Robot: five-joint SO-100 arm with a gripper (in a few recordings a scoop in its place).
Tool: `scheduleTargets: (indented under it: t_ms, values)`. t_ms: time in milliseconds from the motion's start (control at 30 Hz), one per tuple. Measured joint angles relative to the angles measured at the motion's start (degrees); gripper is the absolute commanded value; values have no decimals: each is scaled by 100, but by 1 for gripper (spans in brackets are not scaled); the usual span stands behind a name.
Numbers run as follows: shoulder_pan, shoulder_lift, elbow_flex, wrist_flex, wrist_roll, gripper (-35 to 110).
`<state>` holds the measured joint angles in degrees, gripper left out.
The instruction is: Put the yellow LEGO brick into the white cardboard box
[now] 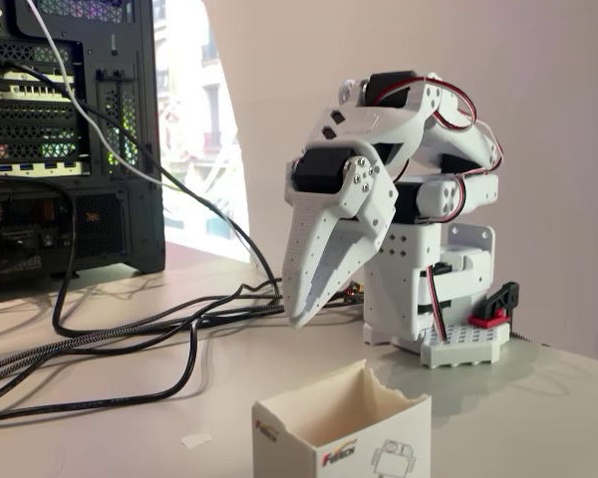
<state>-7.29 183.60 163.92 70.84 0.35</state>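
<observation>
White cardboard box (341,430) sits open-topped at 6 o'clock, front of table. Gripper (301,317) hangs above it at 11 o'clock, apart, fingers pressed together, tip pointing down.

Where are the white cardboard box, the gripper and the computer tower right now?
white cardboard box (314,438): fixed view, front wall by logo.
gripper (301,317): fixed view, tips of the fingers.
computer tower (70,129): fixed view, rear panel.

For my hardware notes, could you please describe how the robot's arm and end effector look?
The arm is white plastic with black servo blocks at the joints and red, black and white wires looping over the top. The end effector is white, tapered and dotted with small holes, fastened with silver screws.
</observation>
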Motion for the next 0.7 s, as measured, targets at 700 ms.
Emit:
scheduleTargets:
  t_ms: [700]
  values:
    - [70,9,0,0,0,-9]
